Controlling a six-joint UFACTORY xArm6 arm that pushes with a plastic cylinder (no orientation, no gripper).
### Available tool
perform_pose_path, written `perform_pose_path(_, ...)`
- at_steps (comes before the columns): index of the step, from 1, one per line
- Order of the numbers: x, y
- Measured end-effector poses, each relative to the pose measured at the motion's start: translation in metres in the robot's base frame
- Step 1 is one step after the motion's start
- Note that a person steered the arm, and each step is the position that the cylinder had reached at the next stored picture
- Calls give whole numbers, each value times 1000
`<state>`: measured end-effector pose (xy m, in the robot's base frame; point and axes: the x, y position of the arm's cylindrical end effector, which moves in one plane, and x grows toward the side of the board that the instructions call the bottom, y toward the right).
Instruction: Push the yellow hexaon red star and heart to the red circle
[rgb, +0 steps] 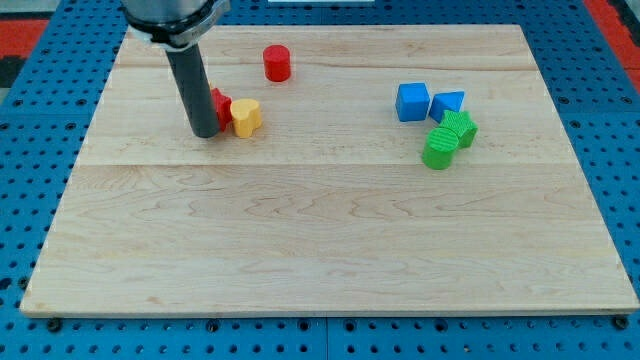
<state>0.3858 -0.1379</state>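
The red circle stands near the view's top, left of centre. A yellow heart block lies below and left of it. A red block, likely the star, touches the heart's left side and is partly hidden by my rod. My tip rests on the board just left of the red block, touching or nearly touching it. No yellow hexagon can be made out; it may be hidden behind the rod.
At the view's right sit a blue cube, a smaller blue block and two green blocks bunched together. The wooden board is ringed by a blue pegboard surface.
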Motion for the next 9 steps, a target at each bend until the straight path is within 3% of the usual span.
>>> perform_pose_path(1,-10,-2)
perform_pose_path(2,-9,-58)
perform_pose_path(3,-27,-39)
perform_pose_path(4,-28,41)
perform_pose_path(6,-39,-70)
perform_pose_path(7,-65,11)
perform_pose_path(8,-37,-77)
perform_pose_path(9,39,-57)
